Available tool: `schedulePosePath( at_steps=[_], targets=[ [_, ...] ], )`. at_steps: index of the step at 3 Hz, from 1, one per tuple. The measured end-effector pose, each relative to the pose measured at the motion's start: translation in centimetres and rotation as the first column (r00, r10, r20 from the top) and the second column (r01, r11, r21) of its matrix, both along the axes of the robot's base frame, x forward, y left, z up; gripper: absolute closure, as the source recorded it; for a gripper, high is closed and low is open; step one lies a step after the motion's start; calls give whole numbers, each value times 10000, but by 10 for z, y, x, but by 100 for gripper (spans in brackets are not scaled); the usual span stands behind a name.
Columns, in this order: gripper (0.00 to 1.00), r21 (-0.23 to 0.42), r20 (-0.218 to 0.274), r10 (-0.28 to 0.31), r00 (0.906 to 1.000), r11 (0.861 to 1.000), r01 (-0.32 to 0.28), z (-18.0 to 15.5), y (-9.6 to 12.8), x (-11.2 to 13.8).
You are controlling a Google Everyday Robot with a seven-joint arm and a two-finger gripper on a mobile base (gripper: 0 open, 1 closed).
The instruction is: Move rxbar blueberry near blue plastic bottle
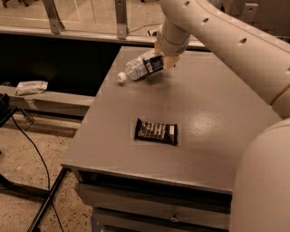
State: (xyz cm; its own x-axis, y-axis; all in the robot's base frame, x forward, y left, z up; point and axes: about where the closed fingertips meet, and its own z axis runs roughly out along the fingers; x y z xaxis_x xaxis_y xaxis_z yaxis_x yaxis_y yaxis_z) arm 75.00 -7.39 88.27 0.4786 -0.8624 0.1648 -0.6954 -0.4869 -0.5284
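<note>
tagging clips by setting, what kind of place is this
Probably a robot lab or test area: a grey table with a drawer, a glass partition behind it, a loose cable on the speckled floor. The gripper hangs over the table's far end, beside the blue plastic bottle.

A grey table (217,149) with a drawer front (154,201) beneath stands on a speckled floor (22,204), where a black cable (34,149) trails. To the left runs a low ledge (59,97) bearing a crumpled white packet (31,87), and behind are glass panels with metal posts (120,18). The light is dim and warm. The gripper (164,61) hangs over the table's far edge.
</note>
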Motion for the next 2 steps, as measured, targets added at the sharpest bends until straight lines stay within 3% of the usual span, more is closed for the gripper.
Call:
schedulePosePath(
  at_steps=[1, 2],
  targets=[
    [14, -9, -33, 10, 10000, 10000, -10, -2, 1, 0],
    [0, -19, -66, 21, 10000, 10000, -21, -4, 1, 0]
  ],
)
